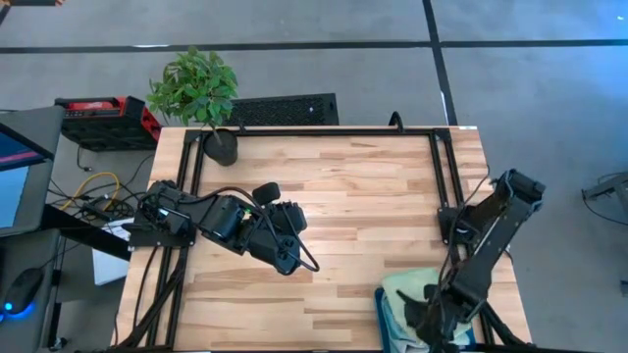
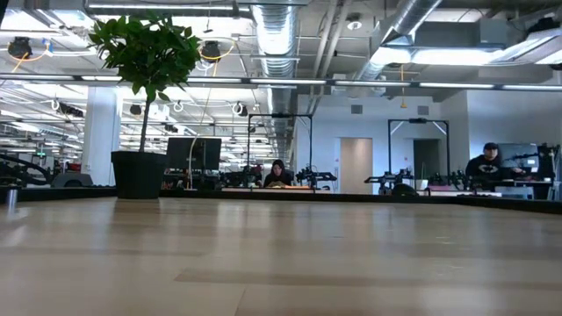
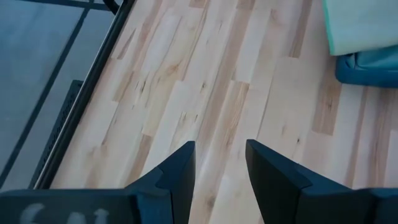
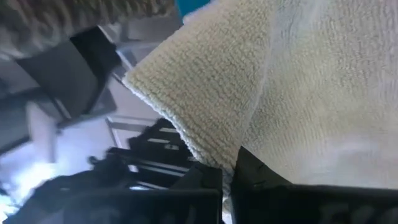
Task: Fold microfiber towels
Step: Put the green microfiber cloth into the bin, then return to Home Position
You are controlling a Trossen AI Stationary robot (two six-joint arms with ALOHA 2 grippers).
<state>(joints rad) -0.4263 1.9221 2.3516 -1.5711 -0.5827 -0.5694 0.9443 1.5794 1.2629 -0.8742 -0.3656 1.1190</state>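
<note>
Right tool sits at the near right edge of the surface, down over the teal bin. Its 2 fingers are clenched on a fold of the light green towel; in the right wrist view the looped cloth fills the space just ahead of the tool and 1 corner of the light green towel hangs free beside it. The towel lies bunched on top of the bin, directly under and just beyond the tool. A bit of light blue cloth shows in the bin beside the tool; cannot tell how it is folded.

Left tool hovers over bare wood left of centre, well apart from the right tool and the bin. Its 2 fingers stand apart, released, nothing between them. In the left wrist view the bin and the green towel edge lie far ahead of this tool.

Further back, a potted plant stands at the far left corner of the surface. Beyond the surface, the low view shows a seated person at a desk and another person at the right.
</note>
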